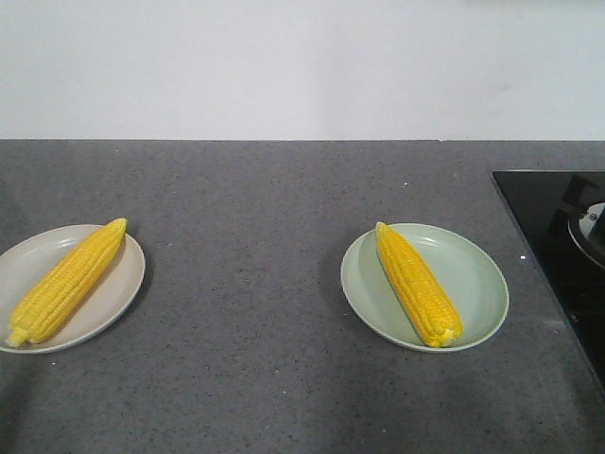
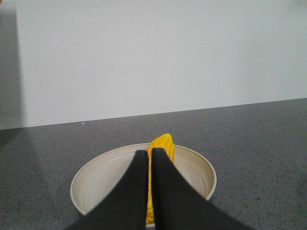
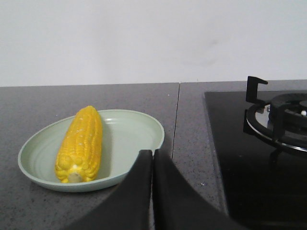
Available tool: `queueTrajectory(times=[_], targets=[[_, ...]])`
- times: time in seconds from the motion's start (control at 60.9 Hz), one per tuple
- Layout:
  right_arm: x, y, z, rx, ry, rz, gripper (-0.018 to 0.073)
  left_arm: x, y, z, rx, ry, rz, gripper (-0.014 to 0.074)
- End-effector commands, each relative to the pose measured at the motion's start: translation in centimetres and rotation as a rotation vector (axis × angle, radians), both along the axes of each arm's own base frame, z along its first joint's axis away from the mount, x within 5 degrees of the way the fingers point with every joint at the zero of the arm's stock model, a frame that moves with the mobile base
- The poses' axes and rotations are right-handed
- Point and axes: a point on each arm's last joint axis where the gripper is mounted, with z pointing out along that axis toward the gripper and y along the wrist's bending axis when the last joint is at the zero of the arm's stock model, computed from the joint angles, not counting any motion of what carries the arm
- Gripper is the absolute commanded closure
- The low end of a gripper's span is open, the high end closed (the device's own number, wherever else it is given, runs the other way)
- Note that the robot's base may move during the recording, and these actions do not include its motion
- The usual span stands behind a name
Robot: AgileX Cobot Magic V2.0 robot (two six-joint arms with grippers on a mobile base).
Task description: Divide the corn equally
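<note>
Two corn cobs lie on two plates, one on each. One corn cob (image 1: pixel 66 282) rests slantwise on the beige plate (image 1: pixel 113 295) at the left; the other corn cob (image 1: pixel 418 284) lies on the pale green plate (image 1: pixel 473 279) right of centre. Neither arm shows in the front view. In the left wrist view my left gripper (image 2: pixel 149 152) is shut and empty, hovering short of the beige plate (image 2: pixel 110 177), with the corn (image 2: pixel 163 143) visible past its tips. My right gripper (image 3: pixel 152 152) is shut and empty, near the right rim of the green plate (image 3: pixel 129 139), its corn (image 3: pixel 80 143) to the left.
A black glass hob (image 1: pixel 558 236) with a burner grate (image 3: pixel 278 124) sits at the right end of the dark grey speckled counter (image 1: pixel 246 284). A white wall runs along the counter's back edge.
</note>
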Motion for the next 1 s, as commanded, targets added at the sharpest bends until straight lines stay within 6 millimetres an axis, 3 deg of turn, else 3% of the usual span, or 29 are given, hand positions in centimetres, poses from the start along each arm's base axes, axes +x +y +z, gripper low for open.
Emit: queueTrajectory(times=[0.0,0.23,0.986], targets=[[0.01,0.05,0.38,-0.002,-0.096,0.002,0.0561,-0.31,0.15,1.47,-0.026,-0.105,0.013,0.0602],[0.04,-0.33,0.38,0.0,-0.095,-0.067,0.0561,-0.31,0.15,1.47,-0.026,-0.105,0.013,0.0602],[0.04,-0.33,0.38,-0.002,-0.095,-0.066,0.0561,-0.31,0.15,1.47,-0.026,-0.105,0.013,0.0602]])
